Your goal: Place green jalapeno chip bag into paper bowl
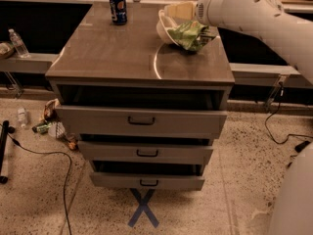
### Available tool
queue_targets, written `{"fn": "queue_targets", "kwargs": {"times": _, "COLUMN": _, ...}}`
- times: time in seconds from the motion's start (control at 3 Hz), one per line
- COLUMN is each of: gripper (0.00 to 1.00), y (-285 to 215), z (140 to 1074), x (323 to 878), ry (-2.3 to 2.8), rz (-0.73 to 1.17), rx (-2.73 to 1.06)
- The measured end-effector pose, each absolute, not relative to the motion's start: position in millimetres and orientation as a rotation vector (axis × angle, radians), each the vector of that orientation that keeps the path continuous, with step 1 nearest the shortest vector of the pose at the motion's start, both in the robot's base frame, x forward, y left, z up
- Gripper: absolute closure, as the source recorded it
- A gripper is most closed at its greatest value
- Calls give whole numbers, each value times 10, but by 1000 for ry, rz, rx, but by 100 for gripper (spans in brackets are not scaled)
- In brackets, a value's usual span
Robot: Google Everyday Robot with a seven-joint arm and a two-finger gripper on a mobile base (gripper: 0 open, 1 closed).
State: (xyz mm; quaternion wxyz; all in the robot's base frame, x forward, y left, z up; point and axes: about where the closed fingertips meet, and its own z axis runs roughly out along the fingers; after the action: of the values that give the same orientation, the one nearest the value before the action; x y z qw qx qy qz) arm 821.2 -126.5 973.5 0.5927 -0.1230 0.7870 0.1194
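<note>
One gripper [202,28]: upper right of centre in the frame, well above the back right part of the cabinet top, above the chip bag.
State of gripper: cannot tell, as neither wide nor narrow shows; it no longer holds the bag.
One arm [254,13]: white and thick, running in from the right edge of the frame down to the gripper.
One green jalapeno chip bag [188,35]: crumpled and glossy, lying at the lower right rim of the bowl and touching it. Part of it hangs over the rim toward the tabletop.
One paper bowl [168,18]: white, tipped up on its edge, with its pale inside turned toward the camera. It sits just left of the gripper.
One blue soda can [117,7]: upright at the back of the top, left of the bowl and well apart from it.
One cabinet top [122,53]: grey-brown, smooth, with a faint sheen.
Three drawers [142,121]: stacked below the top, each with a dark handle and each pulled partly out.
One blue X mark [143,208]: taped on the speckled floor in front of the lowest drawer.
One water bottle [18,43]: upright on a ledge at the left edge.
Some litter [49,121]: on the floor beside the cabinet's left side.
</note>
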Motion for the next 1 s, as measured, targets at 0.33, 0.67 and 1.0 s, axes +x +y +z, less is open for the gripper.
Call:
{"fn": "queue_targets", "kwargs": {"times": 0.33, "gripper": 0, "y": -1280, "z": 9738, "x": 8153, "ry": 1832, "rz": 276, "rx": -282}}
{"fn": "queue_targets", "kwargs": {"times": 0.67, "gripper": 0, "y": -1571, "z": 9789, "x": 7882, "ry": 1833, "rz": 257, "rx": -272}}
{"fn": "queue_targets", "kwargs": {"times": 1.0, "gripper": 0, "y": -2226, "z": 9906, "x": 7517, "ry": 1790, "rz": 149, "rx": -272}}
